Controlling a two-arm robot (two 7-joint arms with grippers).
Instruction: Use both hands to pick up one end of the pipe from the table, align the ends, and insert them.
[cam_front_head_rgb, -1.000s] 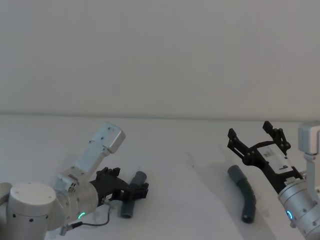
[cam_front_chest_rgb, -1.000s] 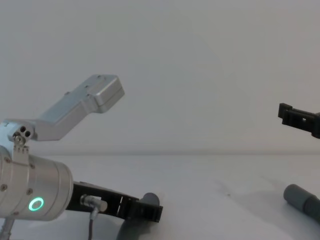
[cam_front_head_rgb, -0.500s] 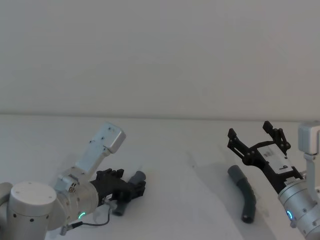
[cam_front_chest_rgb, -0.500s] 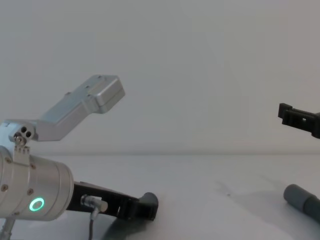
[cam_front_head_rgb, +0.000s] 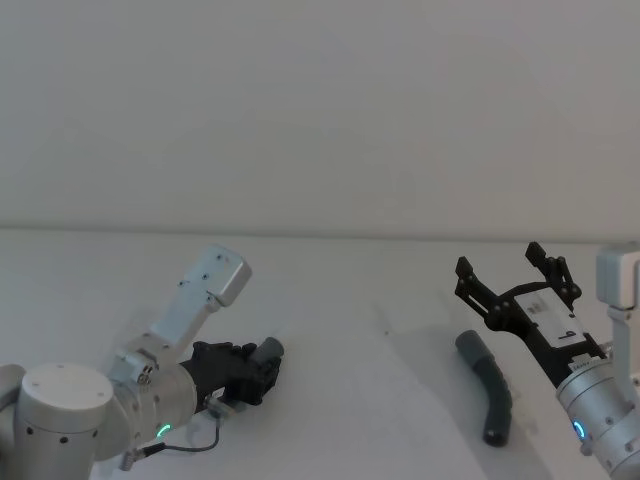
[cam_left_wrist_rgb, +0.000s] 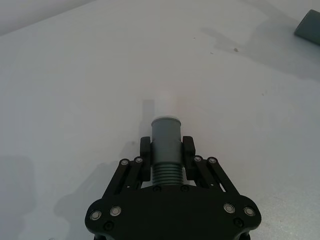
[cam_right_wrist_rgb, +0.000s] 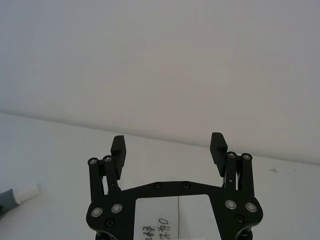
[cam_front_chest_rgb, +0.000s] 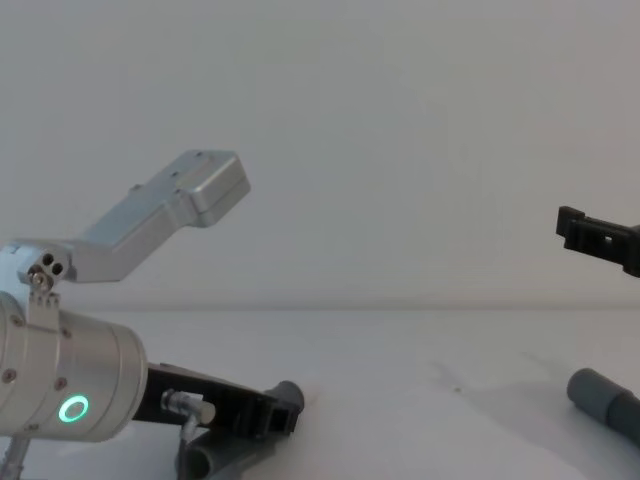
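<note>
Step in hand: looks like the first end is being grabbed. The left gripper (cam_left_wrist_rgb: 166, 150) is being held low over the table (cam_front_head_rgb: 350, 300) on the robot's left, around the pipe (cam_left_wrist_rgb: 165, 172).
Left pincer: the fingers are being pressed in on both sides of the grey cuff (cam_left_wrist_rgb: 165, 132), which is sticking out past the fingertips. It's still on the table.
Right pincer: the right gripper (cam_front_head_rgb: 503, 262) is being held spread wide with nothing in it, up in the air just above the other end.
Other end: the second cuff (cam_front_head_rgb: 468, 345) is lying on the table on the right, untouched.
Next move (a guess): the right gripper probably needs to be lowered over that cuff and closed. Then both ends get lifted and turned to face each other.
</note>
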